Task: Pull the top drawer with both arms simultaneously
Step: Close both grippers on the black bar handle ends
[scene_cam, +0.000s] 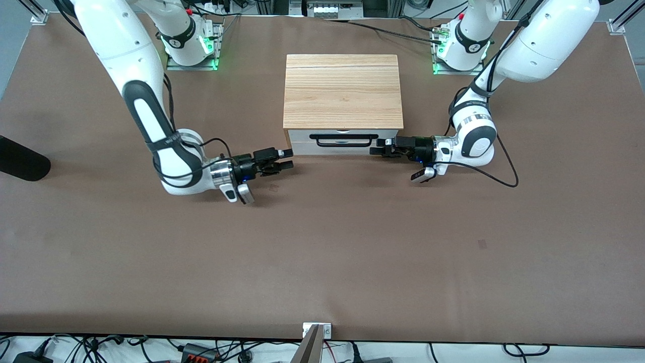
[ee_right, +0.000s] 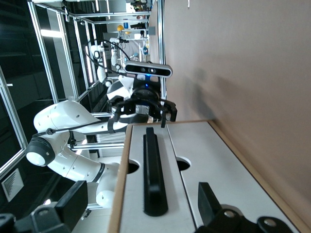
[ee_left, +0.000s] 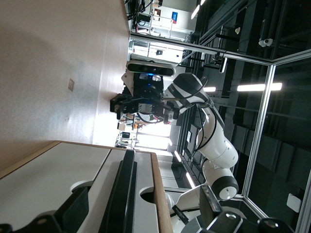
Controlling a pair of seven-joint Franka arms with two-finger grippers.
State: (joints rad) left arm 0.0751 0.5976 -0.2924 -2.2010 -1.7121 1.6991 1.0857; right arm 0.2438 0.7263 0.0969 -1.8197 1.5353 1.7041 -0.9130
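The top drawer (scene_cam: pixel 301 136) is closed under the cabinet's wood-grain top board (scene_cam: pixel 342 91). Its long black bar handle (scene_cam: pixel 344 139) runs along the white front. My right gripper (scene_cam: pixel 286 158) is open, at the top drawer's height, off the cabinet's corner at the right arm's end. My left gripper (scene_cam: pixel 375 147) is open beside the handle's other end, apart from it. In the left wrist view the handle (ee_left: pixel 124 194) lies ahead between the open fingers (ee_left: pixel 73 209). In the right wrist view the handle (ee_right: pixel 153 170) also lies ahead between the fingers (ee_right: pixel 210 200).
A lower white drawer front (scene_cam: pixel 301 148) sits under the top one. A black rounded object (scene_cam: pixel 20 159) lies at the table's edge at the right arm's end. Each wrist view shows the other arm's gripper farther off, in the left wrist view (ee_left: pixel 141 104) and the right wrist view (ee_right: pixel 143 109).
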